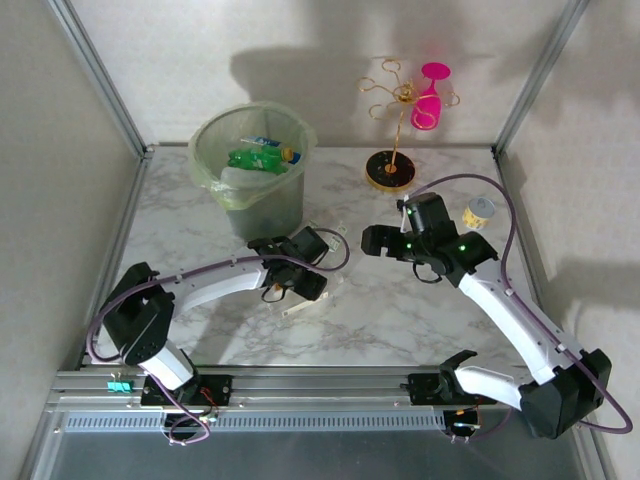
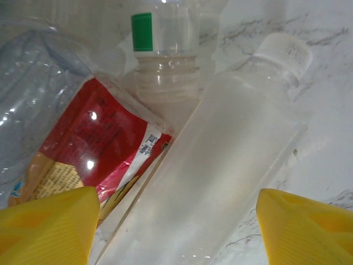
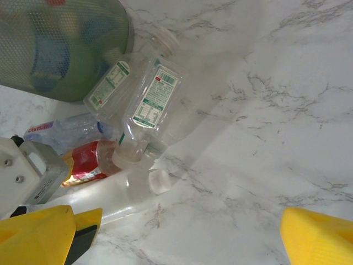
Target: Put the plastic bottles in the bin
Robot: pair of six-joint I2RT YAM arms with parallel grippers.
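A frosted clear bottle (image 2: pixel 220 160) with a white cap lies on the marble between the yellow fingers of my left gripper (image 2: pixel 176 218), which is open; marble shows between the bottle and the right finger. Beside it lie a red-labelled bottle (image 2: pixel 94 143) and a green-labelled clear bottle (image 2: pixel 162 72). My right gripper (image 3: pixel 185 226) hangs open over bare marble, right of the pile, where two clear bottles (image 3: pixel 151 99) carry white-and-green labels. The pale-green bin (image 1: pixel 250 165) stands behind my left gripper (image 1: pixel 300 272) and holds a green bottle (image 1: pixel 258 157). My right gripper (image 1: pixel 385 240) is beside the left.
A gold wire stand (image 1: pixel 392 130) with a pink goblet (image 1: pixel 430 95) stands at the back, and a small yellow-labelled can (image 1: pixel 479 212) sits right of my right arm. Metal frame posts border the table. Bare marble stretches toward the front.
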